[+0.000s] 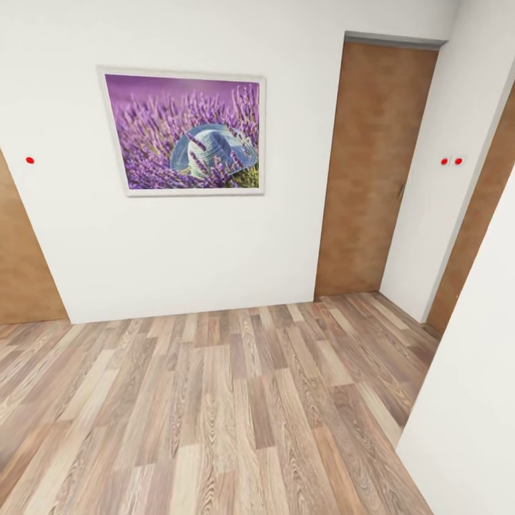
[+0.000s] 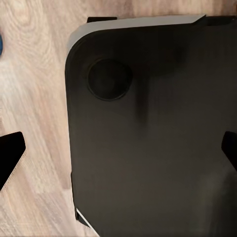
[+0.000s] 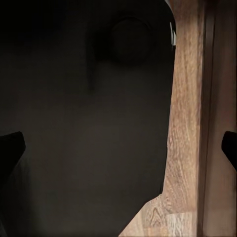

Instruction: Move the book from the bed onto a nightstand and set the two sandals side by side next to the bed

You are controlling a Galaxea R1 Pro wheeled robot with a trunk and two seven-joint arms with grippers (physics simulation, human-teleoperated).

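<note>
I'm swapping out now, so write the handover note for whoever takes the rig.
Left gripper: fingers apart, holding nothing, over the robot's dark base.
Right gripper: the same, over the base.
Head view: a hallway with a lavender picture, a brown door and plank floor.
Done: nothing confirmed.
Left: reach the bedroom, move the book, pair the sandals.

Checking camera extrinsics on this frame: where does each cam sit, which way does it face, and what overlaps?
Head view: on the head, facing forward and down at a white wall, a lavender picture, a brown door and plank floor.
Left wrist view: on the left arm, looking down over the robot's dark base to the floor; fingertips at the edges.
Right wrist view: same dark base, beside brown wood.
Shared: both wrist views show the base.
</note>
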